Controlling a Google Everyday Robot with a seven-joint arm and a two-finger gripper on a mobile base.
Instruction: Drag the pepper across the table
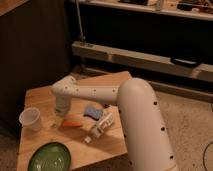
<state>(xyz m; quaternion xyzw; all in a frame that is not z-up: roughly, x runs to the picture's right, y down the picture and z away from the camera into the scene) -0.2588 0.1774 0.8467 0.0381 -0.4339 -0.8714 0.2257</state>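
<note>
The pepper is a small slim orange-red piece lying flat on the light wooden table, near its middle. My gripper hangs down from the white arm and sits low over the table, just left of the pepper's left end. It is between the pepper and the cup. I cannot see whether it touches the pepper.
A white cup stands left of the gripper. A green plate lies at the front left. A blue sponge and a white tube-like bottle lie right of the pepper. A dark cabinet stands behind.
</note>
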